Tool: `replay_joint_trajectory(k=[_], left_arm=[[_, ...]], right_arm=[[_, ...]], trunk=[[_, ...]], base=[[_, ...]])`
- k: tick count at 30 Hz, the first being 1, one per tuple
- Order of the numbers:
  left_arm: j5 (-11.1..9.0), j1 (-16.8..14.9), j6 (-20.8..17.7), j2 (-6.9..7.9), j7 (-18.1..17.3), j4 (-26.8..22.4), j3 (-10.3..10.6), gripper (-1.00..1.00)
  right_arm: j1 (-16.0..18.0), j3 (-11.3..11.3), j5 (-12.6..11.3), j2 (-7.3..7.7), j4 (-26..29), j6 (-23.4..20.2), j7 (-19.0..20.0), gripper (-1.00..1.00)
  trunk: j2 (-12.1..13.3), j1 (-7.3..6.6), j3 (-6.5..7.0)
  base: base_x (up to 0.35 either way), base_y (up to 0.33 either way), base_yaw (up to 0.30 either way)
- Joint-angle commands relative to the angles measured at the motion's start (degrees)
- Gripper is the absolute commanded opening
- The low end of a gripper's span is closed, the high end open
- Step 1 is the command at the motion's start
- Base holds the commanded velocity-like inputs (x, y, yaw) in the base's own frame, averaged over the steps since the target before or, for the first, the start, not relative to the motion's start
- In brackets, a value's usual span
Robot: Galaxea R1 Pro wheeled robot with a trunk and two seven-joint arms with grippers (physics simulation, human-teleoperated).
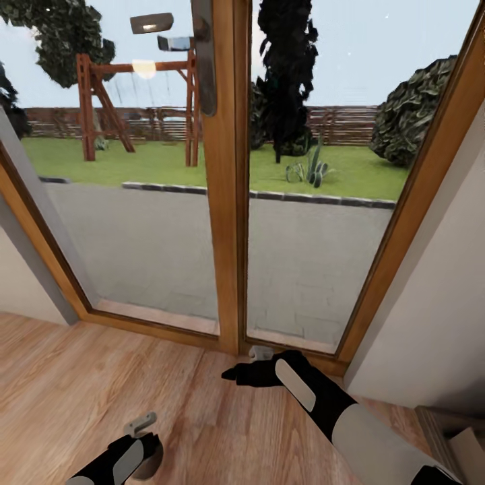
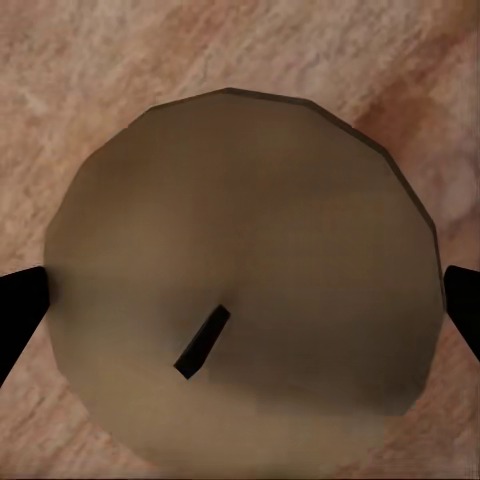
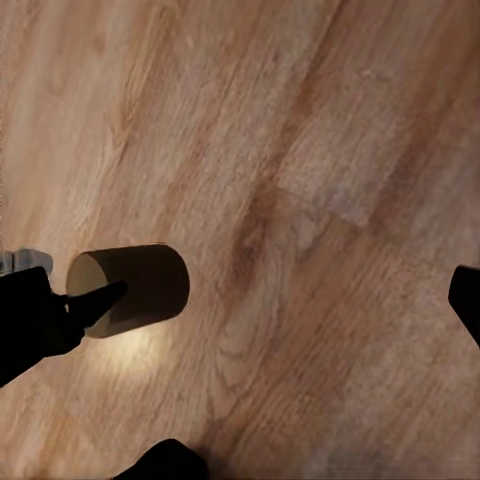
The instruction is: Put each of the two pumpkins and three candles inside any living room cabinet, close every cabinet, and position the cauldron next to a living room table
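A pale tan candle (image 2: 240, 250) with a short black wick sits close up in the left wrist view, between the two black fingertips (image 2: 18, 315) of my left gripper (image 2: 240, 310), which touch its sides. In the head view that left gripper (image 1: 143, 444) hangs low over the wooden floor at the bottom left. The right wrist view shows the same candle (image 3: 140, 285) as a small cylinder just above the floor. My right gripper (image 1: 236, 372) stands open and holds nothing, reaching left near the door sill, its fingertips (image 3: 465, 300) spread wide apart. Pumpkins, cabinet, cauldron and table are out of view.
A tall glass door with a wooden frame (image 1: 228, 202) stands straight ahead, with a paved yard and garden beyond it. White walls (image 1: 431, 323) flank it on both sides. Light wooden floor (image 1: 81, 377) lies under both arms. A pale boxy edge (image 1: 465, 444) shows at the bottom right.
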State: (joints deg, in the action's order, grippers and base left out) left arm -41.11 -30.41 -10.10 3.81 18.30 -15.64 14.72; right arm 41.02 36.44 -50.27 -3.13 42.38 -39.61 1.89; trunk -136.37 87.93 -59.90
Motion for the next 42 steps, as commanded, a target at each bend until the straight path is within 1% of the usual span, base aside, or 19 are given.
replay_joint_trajectory(k=[1,5,11,13,14,17,20,23,24,25,27,37,42], left_arm=[[-0.3,0.0,-0.8,0.06,0.4,-0.2,0.5,-1.00],[-0.3,0.0,-1.8,0.06,0.4,-0.2,0.5,-1.00],[-0.3,0.0,-1.9,0.06,0.4,-0.2,0.5,-1.00],[-0.3,0.0,-2.0,0.13,0.4,-0.2,0.5,-1.00],[-0.5,0.0,-2.0,0.13,0.4,-0.2,0.5,-1.00],[-2.0,0.0,-2.0,0.15,0.4,-0.2,0.5,-1.00],[-2.5,0.0,-2.0,0.15,0.4,-0.2,0.5,-1.00],[-2.6,0.0,-2.0,0.15,0.4,-0.2,0.6,-1.00],[-2.7,0.0,-2.0,0.15,0.4,-0.2,0.6,-1.00],[-2.7,0.0,-2.0,0.13,0.4,-0.2,0.6,-1.00],[-2.7,0.0,-2.0,0.08,0.4,-0.2,0.6,-1.00],[-2.7,0.0,-2.0,0.07,0.4,-0.2,0.6,-1.00],[-2.7,0.0,-2.0,0.06,0.4,-0.2,0.6,-1.00]], right_arm=[[0.0,0.0,0.2,-0.01,0.0,0.0,0.2,1.00],[-0.1,0.0,0.1,-0.05,-0.1,1.4,0.2,1.00],[-0.2,0.0,0.1,0.01,-0.2,2.7,0.3,1.00],[-0.5,0.0,0.1,-0.05,-0.3,3.8,0.3,1.00],[-0.7,0.0,0.1,-0.04,-0.3,4.1,0.3,1.00],[-1.1,0.1,0.6,-0.03,-0.3,4.6,0.2,1.00],[-1.2,0.1,0.9,-0.03,-0.3,5.0,0.3,1.00],[-1.7,0.3,1.1,-0.03,-0.3,6.1,0.5,1.00],[-1.9,1.4,1.1,0.04,-0.4,6.4,0.5,1.00],[-1.9,1.6,1.1,0.05,-0.7,7.0,0.5,1.00],[-1.9,1.7,1.1,0.05,-1.3,7.9,0.7,1.00],[-2.1,1.8,1.2,0.09,-1.9,9.7,1.0,1.00],[-2.1,1.8,1.1,0.13,-2.0,9.9,0.9,1.00]], trunk=[[0.4,-0.24,0.14],[2.0,-1.11,0.85],[4.4,-2.43,1.93],[5.2,-2.87,2.29],[5.6,-3.09,2.47],[6.8,-3.75,3.01],[8.0,-4.41,3.55],[9.2,-5.07,4.09],[9.6,-5.29,4.26],[10.0,-5.51,4.44],[10.8,-5.95,4.80],[14.8,-8.14,6.60],[16.8,-9.24,7.50]], base=[[0.000,0.000,0.000],[0.000,0.000,0.000],[0.000,0.000,0.003],[0.000,0.000,0.091],[0.000,0.000,0.152],[-0.148,0.000,0.219],[-0.141,0.000,0.272],[-0.026,0.000,0.262],[-0.002,0.000,0.031],[-0.001,0.000,0.016],[0.000,0.000,0.007],[0.000,0.000,0.005],[0.000,0.000,0.209]])
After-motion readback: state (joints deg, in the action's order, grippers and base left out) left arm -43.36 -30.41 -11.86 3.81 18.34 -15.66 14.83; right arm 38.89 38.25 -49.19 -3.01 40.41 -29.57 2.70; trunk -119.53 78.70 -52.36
